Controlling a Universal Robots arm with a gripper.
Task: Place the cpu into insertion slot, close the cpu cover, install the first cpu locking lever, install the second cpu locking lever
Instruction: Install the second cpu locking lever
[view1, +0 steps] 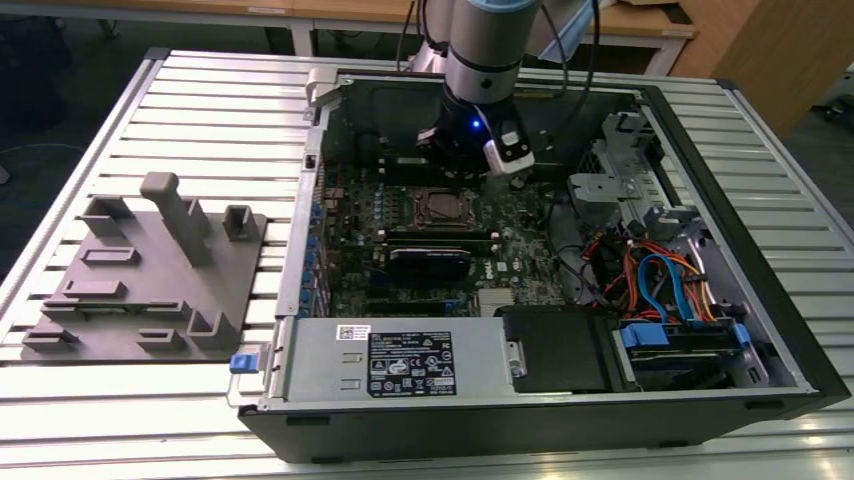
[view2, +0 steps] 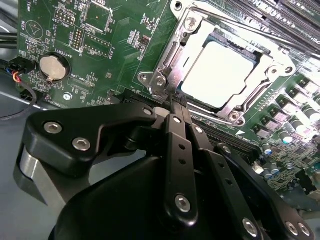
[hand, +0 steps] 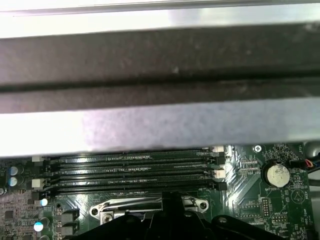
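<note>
From my remote station I saw the pale silver-grey square cpu (view2: 223, 73) already seated in the black-rimmed insertion slot (view2: 257, 56) on the green motherboard (view2: 107, 47), so I judged the first step done. The thin silver metal cpu cover (view2: 197, 35) lay flat over the chip, its square window framing the metal top, and I took the second step as done as well.

The black gripper (view2: 175, 102) had its fingers drawn narrow, tips together, right at the corner of that cover where a thin silver locking lever (view2: 161, 67) ran along the frame's edge. I could not tell whether the tips truly pinched the lever or merely pressed beside it. To my eye the lever work was under way; whether either lever was fully latched I could not make out.

In the exterior view the arm's gripper (view1: 470, 165) stood inside the open black computer case (view1: 534, 430), just above the socket (view1: 441, 206), with the case resting on the slatted metal worktop (view1: 134, 420).
</note>
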